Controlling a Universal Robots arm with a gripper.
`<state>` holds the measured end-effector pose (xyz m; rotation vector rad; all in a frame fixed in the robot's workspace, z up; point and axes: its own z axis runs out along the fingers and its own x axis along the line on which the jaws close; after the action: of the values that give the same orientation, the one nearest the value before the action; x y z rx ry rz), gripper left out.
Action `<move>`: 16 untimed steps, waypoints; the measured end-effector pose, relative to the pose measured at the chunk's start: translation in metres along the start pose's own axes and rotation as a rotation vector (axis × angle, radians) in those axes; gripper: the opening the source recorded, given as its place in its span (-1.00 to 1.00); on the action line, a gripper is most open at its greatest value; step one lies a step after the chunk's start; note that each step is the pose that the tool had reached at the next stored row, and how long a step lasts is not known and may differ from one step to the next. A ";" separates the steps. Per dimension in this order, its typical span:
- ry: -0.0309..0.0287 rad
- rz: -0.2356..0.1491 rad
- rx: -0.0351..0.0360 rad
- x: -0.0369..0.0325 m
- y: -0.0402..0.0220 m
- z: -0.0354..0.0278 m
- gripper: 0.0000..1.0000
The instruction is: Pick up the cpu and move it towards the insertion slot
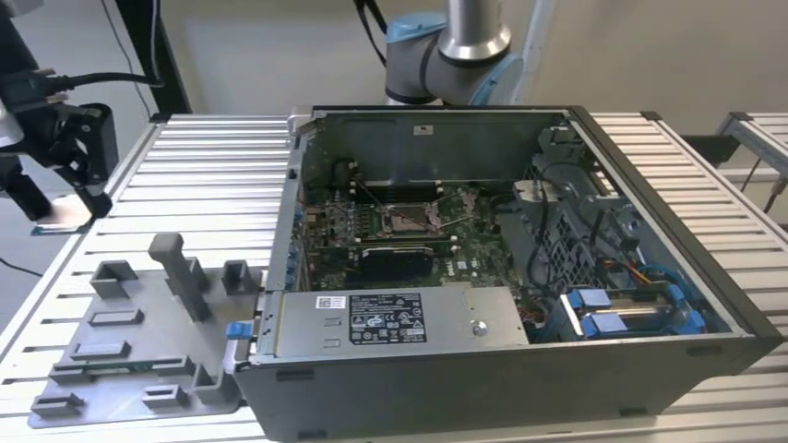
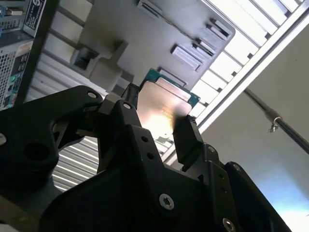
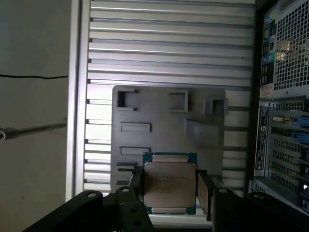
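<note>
Black two-finger gripper (image 3: 170, 189) is clamped on the cpu (image 3: 169, 182), a small flat square chip with a pale silvery metal top and a thin teal-green rim. One finger (image 3: 137, 186) presses on each of two opposite edges. In both wrist views the chip (image 2: 161, 102) is held off the surface, with the grey plastic fixture plate (image 3: 164, 113) behind it on the ribbed aluminium table (image 3: 169, 48).

In the exterior view the gripper (image 1: 89, 192) hangs at the exterior view's left, beyond the fixture (image 1: 129, 355). The insertion slot (image 1: 407, 219), a square silver-framed socket with wire levers, lies inside the open dark grey computer case (image 1: 493, 388), well apart from the gripper. The slot is unoccupied.
</note>
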<state>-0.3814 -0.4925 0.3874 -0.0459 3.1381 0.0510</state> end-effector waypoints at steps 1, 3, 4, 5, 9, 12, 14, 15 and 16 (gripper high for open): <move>0.0000 0.000 0.0000 -0.0032 -0.0001 0.0000 -1.00; 0.0000 0.000 0.0000 -0.0096 -0.0003 0.0000 -1.00; 0.0001 0.000 0.0000 -0.0127 -0.0004 0.0000 -1.00; 0.0001 0.000 0.0000 -0.0157 -0.0004 0.0000 -1.00; 0.0000 0.000 0.0001 -0.0275 -0.0008 0.0000 -1.00; 0.0001 0.000 0.0000 -0.0358 -0.0010 0.0000 -1.00; 0.0001 0.000 0.0001 -0.0416 -0.0012 0.0000 -1.00; 0.0000 0.000 0.0000 -0.0450 -0.0013 0.0001 -1.00; 0.0000 0.000 0.0001 -0.0482 -0.0014 0.0001 -1.00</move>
<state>-0.3331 -0.4925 0.3875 -0.0459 3.1382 0.0509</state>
